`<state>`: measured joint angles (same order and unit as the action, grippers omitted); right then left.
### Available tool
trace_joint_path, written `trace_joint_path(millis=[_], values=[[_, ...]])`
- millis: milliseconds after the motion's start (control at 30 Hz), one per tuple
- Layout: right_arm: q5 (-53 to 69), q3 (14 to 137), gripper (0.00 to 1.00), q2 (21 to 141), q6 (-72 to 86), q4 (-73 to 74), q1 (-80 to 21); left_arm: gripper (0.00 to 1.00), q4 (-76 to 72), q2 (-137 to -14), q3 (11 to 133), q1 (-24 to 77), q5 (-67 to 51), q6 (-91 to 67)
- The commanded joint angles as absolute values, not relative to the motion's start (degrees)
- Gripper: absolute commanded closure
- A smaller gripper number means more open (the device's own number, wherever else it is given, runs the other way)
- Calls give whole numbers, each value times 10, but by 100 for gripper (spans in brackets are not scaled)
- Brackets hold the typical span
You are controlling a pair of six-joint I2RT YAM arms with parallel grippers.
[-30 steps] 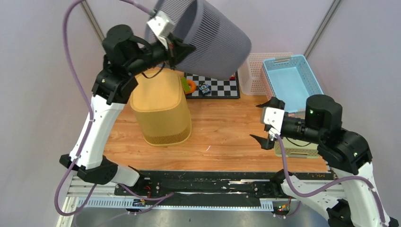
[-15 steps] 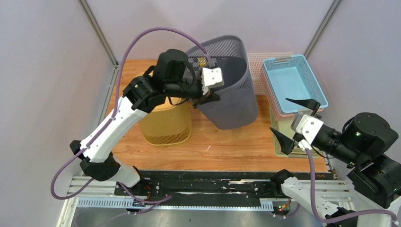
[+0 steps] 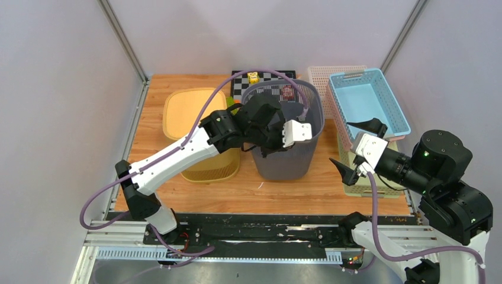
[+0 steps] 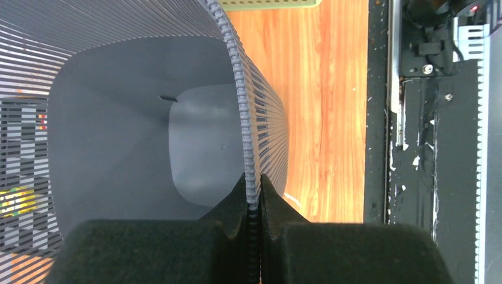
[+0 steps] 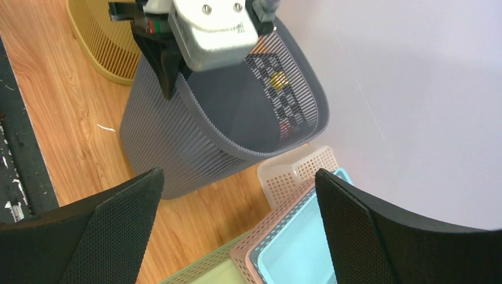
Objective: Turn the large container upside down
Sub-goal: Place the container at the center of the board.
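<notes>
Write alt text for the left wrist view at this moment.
The left end effector is shut on the ribbed rim of a grey slatted basket, pinching its wall from inside and outside. The camera looks into the basket's empty interior to its solid base; wooden table and a black rail lie to the right.

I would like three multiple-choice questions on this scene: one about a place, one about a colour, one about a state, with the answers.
1. The grey basket stands: A. right of the yellow container; B. on top of it; C. on the floor.
2. The topmost tray at the right is: A. green; B. blue; C. black.
3. The left gripper is: A. open; B. shut on the basket's rim; C. shut on a toy.
Answers: 1 A, the top view shows them side by side; 2 B, its floor is light blue; 3 B, the fingers pinch the rim.
</notes>
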<state>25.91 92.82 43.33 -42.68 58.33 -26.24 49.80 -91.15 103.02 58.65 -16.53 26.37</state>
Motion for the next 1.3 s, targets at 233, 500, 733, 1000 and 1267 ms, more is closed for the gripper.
trace_joint_path(millis=[233, 500, 733, 1000, 1267], values=[[288, 908, 0, 427, -418, 569, -251, 100, 397, -912, 1003, 613, -92, 247], [289, 907, 0, 434, -418, 568, -250, 73, 410, -915, 999, 620, -117, 254], [289, 902, 0, 433, -419, 568, -249, 33, 423, -904, 1028, 620, -124, 251], [293, 891, 0, 436, -420, 563, -248, 0, 445, -857, 1075, 616, -63, 266], [311, 842, 0, 455, -415, 532, -247, 0, 409, -776, 1049, 520, 13, 264]])
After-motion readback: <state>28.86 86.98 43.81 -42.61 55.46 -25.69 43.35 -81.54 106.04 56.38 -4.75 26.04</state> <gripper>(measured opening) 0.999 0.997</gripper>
